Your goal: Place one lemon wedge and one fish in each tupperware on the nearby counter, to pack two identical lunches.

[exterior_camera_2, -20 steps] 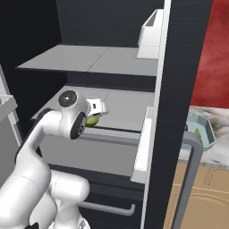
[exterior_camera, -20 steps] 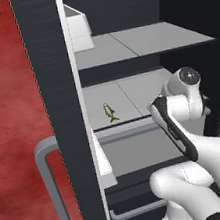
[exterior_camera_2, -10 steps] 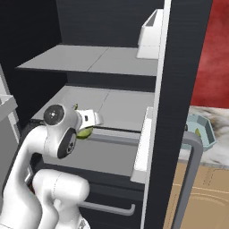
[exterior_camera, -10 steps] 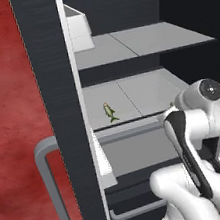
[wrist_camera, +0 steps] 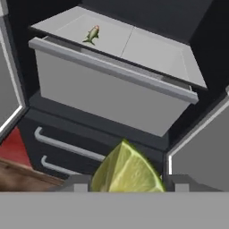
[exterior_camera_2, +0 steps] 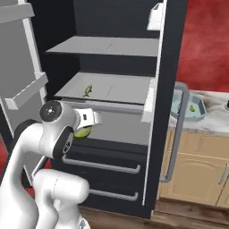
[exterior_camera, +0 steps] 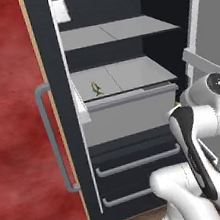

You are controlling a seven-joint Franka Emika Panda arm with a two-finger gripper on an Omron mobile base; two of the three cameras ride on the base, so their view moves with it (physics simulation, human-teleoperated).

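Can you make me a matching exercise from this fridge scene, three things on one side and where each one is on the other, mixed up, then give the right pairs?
Things:
1. lemon wedge
2. fish
3. pale blue tupperware

Places:
A. on the counter beside the fridge
B. on the grey fridge shelf
C. between the fingers of the gripper

Pairs: 1-C, 2-B, 3-A

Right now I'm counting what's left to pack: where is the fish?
The fish lies on the lower fridge shelf, toward its left in the left base view, just behind the grey drawer front.
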